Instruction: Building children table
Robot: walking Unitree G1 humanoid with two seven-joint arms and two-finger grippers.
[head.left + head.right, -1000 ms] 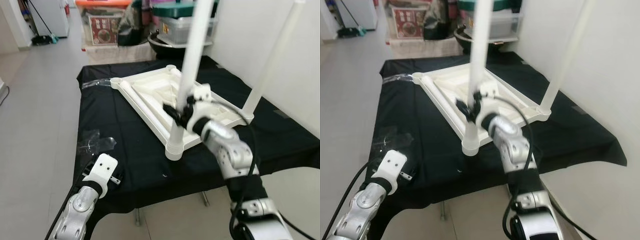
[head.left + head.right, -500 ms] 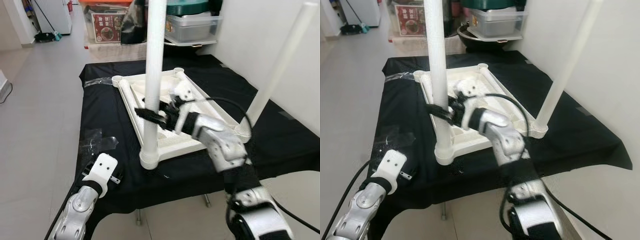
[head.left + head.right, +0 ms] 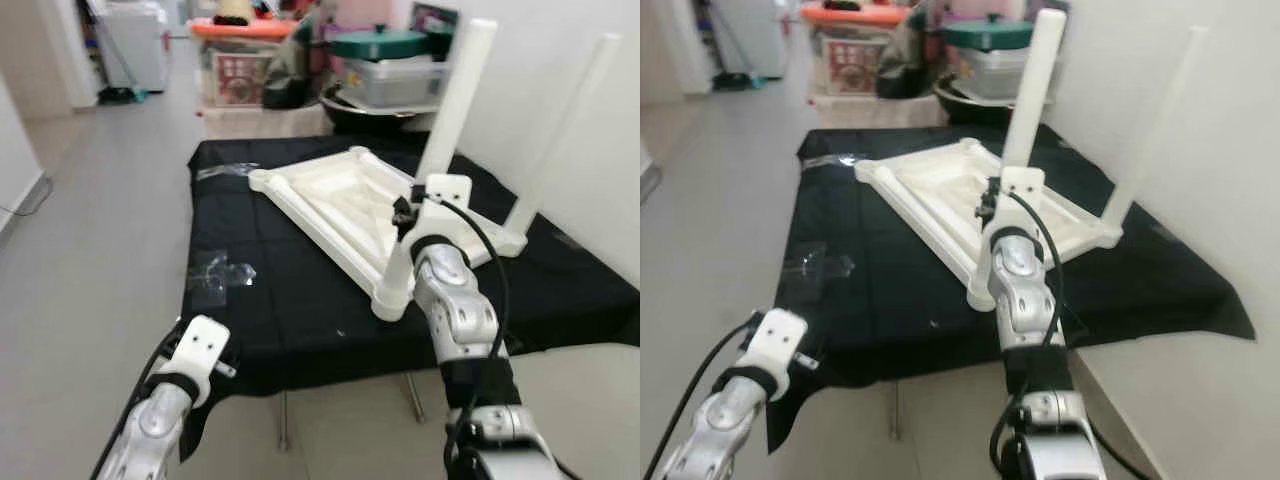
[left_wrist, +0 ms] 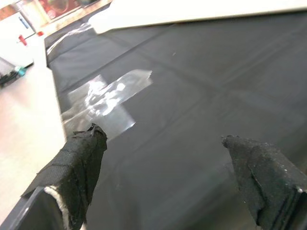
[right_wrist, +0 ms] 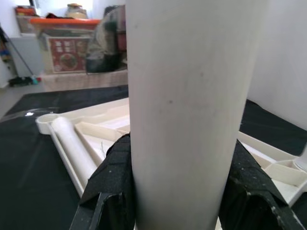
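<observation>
A white children's table top (image 3: 340,195) lies upside down on a black-draped table (image 3: 290,290). Two white legs stand in its corner sockets: a near leg (image 3: 455,90) at the front corner and a far leg (image 3: 565,120) by the wall. My right gripper (image 3: 405,215) is shut on the near leg a little above its socket; in the right wrist view the pads (image 5: 115,182) press both sides of the leg (image 5: 192,96). My left gripper (image 4: 163,143) hangs open low over the cloth's front left edge, holding nothing.
A crumpled clear plastic wrap (image 3: 215,275) lies on the cloth near the left edge. Storage boxes and a lidded tub (image 3: 390,70) are stacked behind the table. A white wall (image 3: 600,200) runs close along the right. Open floor (image 3: 100,200) lies to the left.
The whole picture has shifted, so the camera has moved and now takes in the leg tops. My right gripper stays shut on the near leg, which now leans right. The left arm is unchanged.
</observation>
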